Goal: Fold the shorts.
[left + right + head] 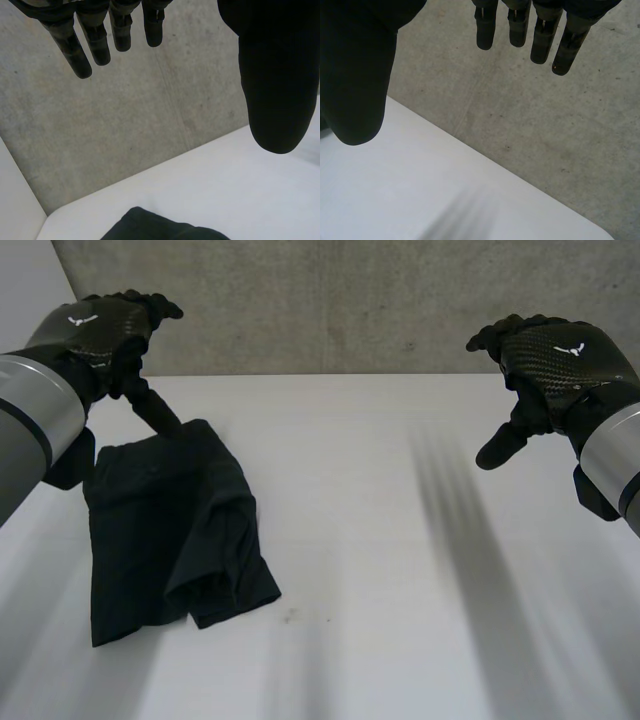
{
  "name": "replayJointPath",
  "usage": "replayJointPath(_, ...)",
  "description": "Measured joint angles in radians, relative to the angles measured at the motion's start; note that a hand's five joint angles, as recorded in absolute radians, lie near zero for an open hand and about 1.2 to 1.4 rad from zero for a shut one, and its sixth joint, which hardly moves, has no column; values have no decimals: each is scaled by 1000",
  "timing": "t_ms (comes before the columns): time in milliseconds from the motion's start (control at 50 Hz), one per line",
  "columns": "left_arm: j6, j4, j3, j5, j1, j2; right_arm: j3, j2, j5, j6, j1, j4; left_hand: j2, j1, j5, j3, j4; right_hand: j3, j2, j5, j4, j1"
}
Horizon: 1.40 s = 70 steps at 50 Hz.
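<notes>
Your black shorts [165,530] lie rumpled near the table's [400,570] left edge. Your left hand [105,335] hovers over their far edge and your right hand [550,365] over the right side. Both have straight fingers and hold nothing.

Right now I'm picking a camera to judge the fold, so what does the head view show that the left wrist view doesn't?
Head view: the whole black shorts, lying rumpled on the left side of the table, plus the right hand raised above bare table. Left wrist view: the palm side of the left hand, fingers straight, thumb apart, holding nothing. Shared: the left hand, the far edge of the shorts, the table, the concrete wall.
</notes>
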Motion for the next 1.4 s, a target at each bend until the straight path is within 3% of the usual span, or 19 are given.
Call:
replayJointPath(200, 123, -1, 0, -2, -1, -76, 1, 8, -2, -2, 6, -6, 0, 0, 0, 0, 0, 0, 0, 0, 0, 0)
replayJointPath(420, 384, -8, -29, -2, -48, -230, 10, 74, -45, -67, 11, -8, 2, 4, 0, 1, 1, 0, 0, 0, 0, 0)
replayJointPath(560, 418, 1, -25, 3, -83, -375, 58, 115, -51, -111, 21, -15, 60, 67, 24, 25, 32, 0, 0, 0, 0, 0)
replayJointPath(640, 408, 18, -9, 2, -96, -456, 83, 143, -51, -117, 26, -20, 281, 308, 240, 243, 255, 0, 0, 0, 0, 0)
replayJointPath(660, 400, 28, 1, 0, -101, -483, 85, 146, -51, -118, 26, -20, 509, 548, 452, 461, 473, 0, 0, 0, 0, 0)
replayJointPath(680, 398, 31, 3, 0, -103, -488, 94, 156, -51, -120, 27, -21, 509, 548, 452, 461, 473, 0, 0, 0, 0, 0)
replayJointPath(700, 384, 48, 19, -2, -110, -515, 102, 166, -50, -125, 25, -23, 753, 800, 708, 724, 736, 0, 0, 0, 0, 0)
replayJointPath(720, 375, 57, 27, -4, -115, -526, 105, 170, -50, -127, 24, -24, 912, 901, 868, 883, 897, 0, 0, 0, 0, 0)
replayJointPath(880, 258, 111, 87, 0, -220, -537, 112, 175, -49, -152, 13, -29, 1000, 927, 950, 972, 996, 0, 0, 0, 0, 0)
replayJointPath(1000, 125, 125, 110, 16, -360, -476, 104, 156, -43, -155, 9, -33, 1000, 927, 950, 975, 997, 0, 0, 0, 0, 0)
replayJointPath(1180, -44, 104, 49, 111, -559, -421, 98, 130, -39, -154, -46, -43, 980, 922, 943, 962, 975, 0, 0, 0, 0, 0)
replayJointPath(1220, -52, 99, 24, 121, -576, -413, 98, 129, -40, -153, -56, -44, 703, 638, 673, 681, 688, 0, 0, 0, 0, 0)
replayJointPath(1240, -54, 97, 7, 125, -580, -403, 100, 129, -40, -153, -62, -45, 660, 615, 653, 639, 667, 0, 0, 0, 0, 0)
replayJointPath(1260, -54, 97, -2, 126, -579, -396, 100, 129, -41, -153, -64, -45, 431, 326, 401, 413, 414, 0, 0, 0, 0, 0)
replayJointPath(1300, -52, 97, -21, 121, -562, -374, 102, 130, -42, -153, -68, -46, 168, 98, 132, 150, 147, 0, 0, 0, 0, 0)
replayJointPath(1380, -47, 101, -36, 94, -486, -331, 104, 131, -43, -153, -69, -47, 72, 71, 28, 48, 51, 0, 0, 0, 0, 0)
replayJointPath(1400, -44, 103, -36, 78, -433, -311, 105, 132, -43, -153, -68, -48, 68, 71, 27, 48, 51, 0, 0, 0, 0, 0)
